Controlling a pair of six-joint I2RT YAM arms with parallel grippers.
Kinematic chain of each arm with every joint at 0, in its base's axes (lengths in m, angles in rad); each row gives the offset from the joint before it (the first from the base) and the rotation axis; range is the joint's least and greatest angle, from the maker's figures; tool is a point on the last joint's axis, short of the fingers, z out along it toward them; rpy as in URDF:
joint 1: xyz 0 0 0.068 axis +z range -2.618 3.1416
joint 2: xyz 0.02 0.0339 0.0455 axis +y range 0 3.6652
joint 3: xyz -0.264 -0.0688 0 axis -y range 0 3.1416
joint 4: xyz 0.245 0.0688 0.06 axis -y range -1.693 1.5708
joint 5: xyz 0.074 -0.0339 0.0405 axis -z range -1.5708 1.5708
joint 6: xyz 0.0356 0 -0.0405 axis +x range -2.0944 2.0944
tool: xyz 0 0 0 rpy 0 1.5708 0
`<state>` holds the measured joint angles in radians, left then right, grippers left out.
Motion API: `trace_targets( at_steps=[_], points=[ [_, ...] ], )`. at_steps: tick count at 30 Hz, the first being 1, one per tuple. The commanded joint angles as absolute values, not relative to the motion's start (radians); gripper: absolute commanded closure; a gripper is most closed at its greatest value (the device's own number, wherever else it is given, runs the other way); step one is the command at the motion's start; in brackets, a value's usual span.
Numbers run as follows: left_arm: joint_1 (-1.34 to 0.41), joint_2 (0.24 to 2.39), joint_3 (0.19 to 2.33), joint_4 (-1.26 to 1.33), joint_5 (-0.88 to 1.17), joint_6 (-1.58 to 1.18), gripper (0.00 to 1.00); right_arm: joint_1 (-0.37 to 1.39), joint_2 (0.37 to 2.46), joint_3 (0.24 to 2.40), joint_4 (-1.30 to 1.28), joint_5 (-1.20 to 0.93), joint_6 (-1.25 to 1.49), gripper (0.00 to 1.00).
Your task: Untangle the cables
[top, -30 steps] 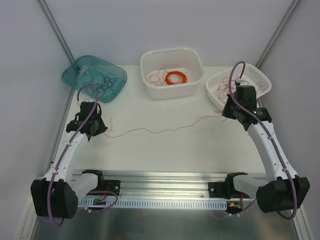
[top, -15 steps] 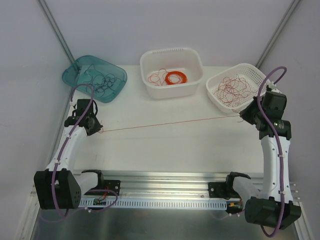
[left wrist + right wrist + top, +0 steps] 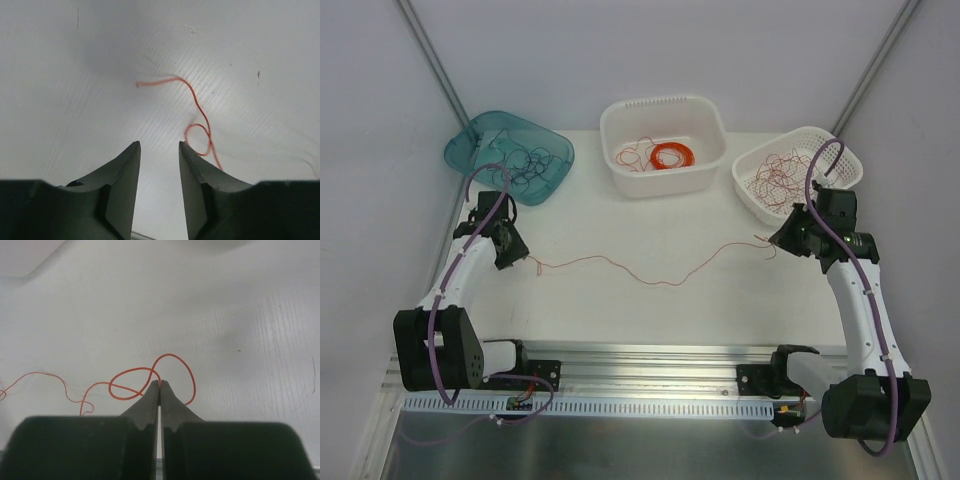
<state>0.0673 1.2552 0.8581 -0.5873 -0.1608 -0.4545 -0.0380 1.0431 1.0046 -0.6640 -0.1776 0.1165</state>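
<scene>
A thin orange-red cable (image 3: 650, 280) lies slack and wavy across the table between the two arms. My left gripper (image 3: 518, 256) is open and empty; in the left wrist view (image 3: 159, 145) the cable's free end (image 3: 197, 107) lies on the table just beyond the right fingertip, with a small loop. My right gripper (image 3: 775, 240) is shut on the cable's other end; in the right wrist view (image 3: 159, 383) the cable (image 3: 170, 355) curls in two loops round the closed tips. More dark red cables (image 3: 780, 178) lie in the right basket, black ones (image 3: 525, 165) in the teal bin.
A teal bin (image 3: 470, 150) stands at the back left. A white tub (image 3: 620, 120) at the back middle holds an orange ring coil (image 3: 671, 155) and loose strands. A white perforated basket (image 3: 840, 150) stands at the back right. An aluminium rail (image 3: 640, 355) runs along the near edge.
The cable was stretched taut between both grippers; now it lies slack. My left gripper has let its end go. My right gripper has moved back left, still holding its end.
</scene>
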Motion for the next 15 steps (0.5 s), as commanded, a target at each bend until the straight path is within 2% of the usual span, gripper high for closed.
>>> trace_targets(
  at_steps=[1,5,9,15],
  points=[
    [0.078,1.247,0.876,-0.569,-0.133,-0.442,0.62,-0.038,1.029,1.006,-0.681,-0.095,0.109,0.99],
    [0.078,1.252,0.873,-0.558,-0.121,-0.443,0.51,-0.044,1.032,1.028,-0.699,-0.040,0.098,0.99],
    [0.078,1.278,0.882,-0.545,-0.071,-0.460,0.49,-0.044,1.038,1.040,-0.689,-0.066,0.087,0.99],
    [0.066,1.328,0.890,-0.502,0.110,-0.515,0.44,-0.041,1.055,1.023,-0.664,-0.121,0.089,0.99]
  ],
)
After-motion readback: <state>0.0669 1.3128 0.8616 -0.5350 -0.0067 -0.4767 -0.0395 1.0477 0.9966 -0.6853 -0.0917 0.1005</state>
